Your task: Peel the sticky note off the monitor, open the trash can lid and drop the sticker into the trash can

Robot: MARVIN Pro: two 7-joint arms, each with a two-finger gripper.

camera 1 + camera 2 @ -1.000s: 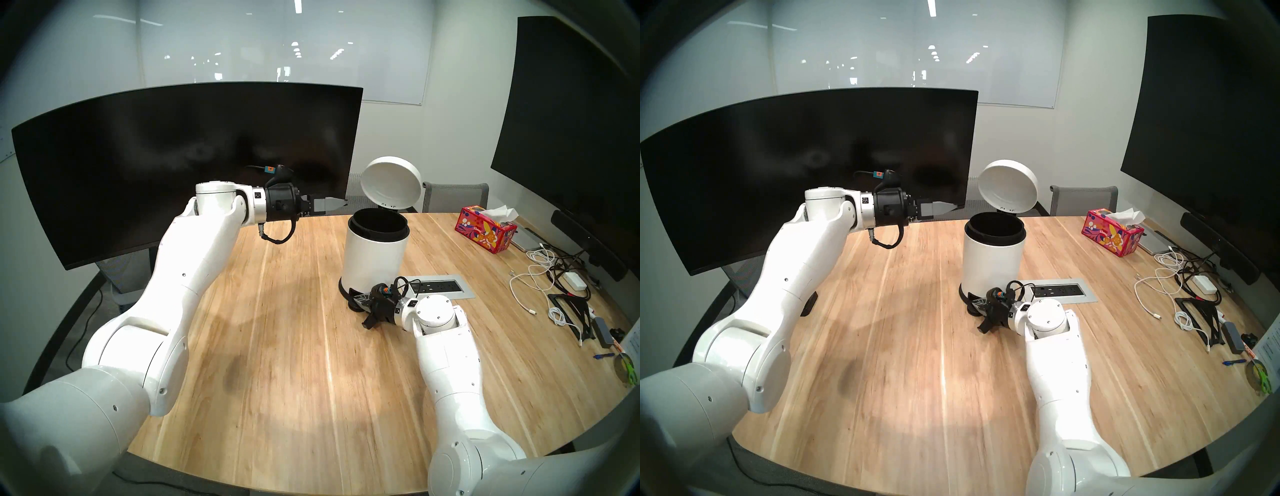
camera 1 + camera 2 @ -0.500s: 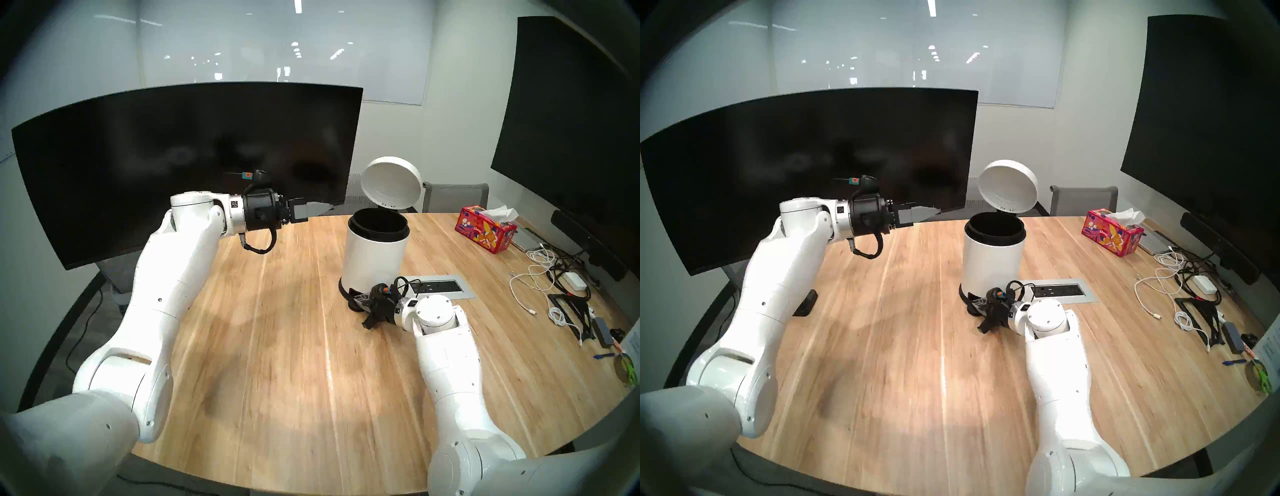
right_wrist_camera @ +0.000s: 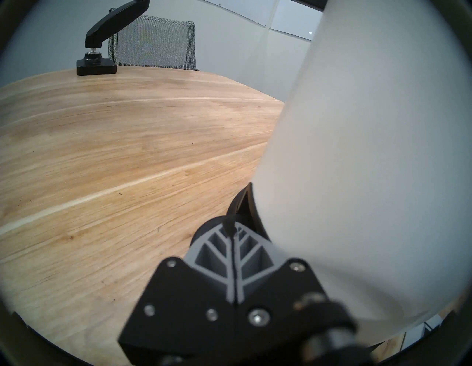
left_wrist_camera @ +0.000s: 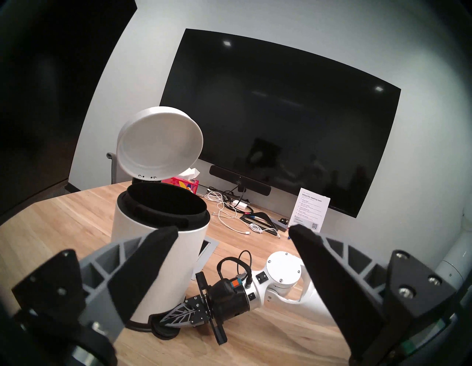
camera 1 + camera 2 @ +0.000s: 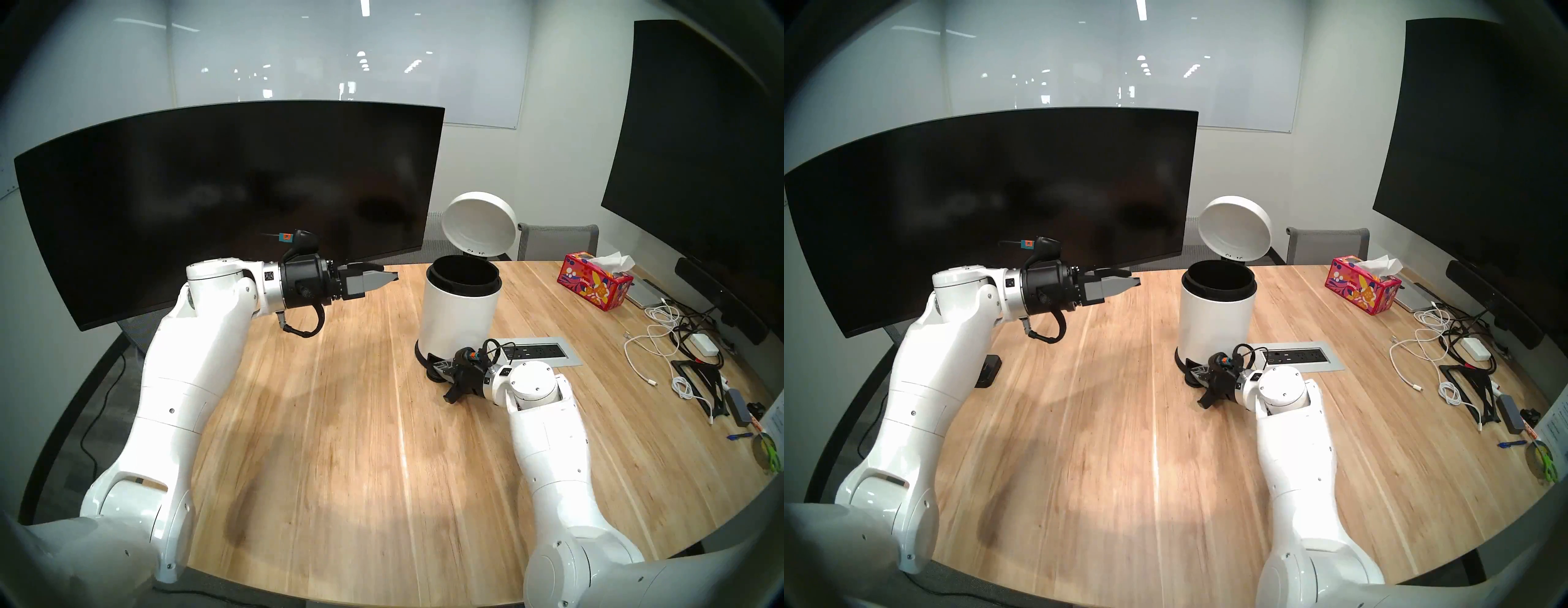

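The trash can (image 5: 460,312) stands upright on the wooden table (image 5: 339,424), its trash can lid (image 5: 479,225) raised and tilted back, the black inner bucket exposed. The right gripper (image 4: 166,315) has its fingers pressed together, tips resting on the black pedal at the can's base. The left gripper (image 4: 232,233) is level above the table, left of the can and apart from it, fingers spread wide with nothing between them. The monitor (image 5: 237,204) screen is dark and bare. The sticky note is not visible in any view.
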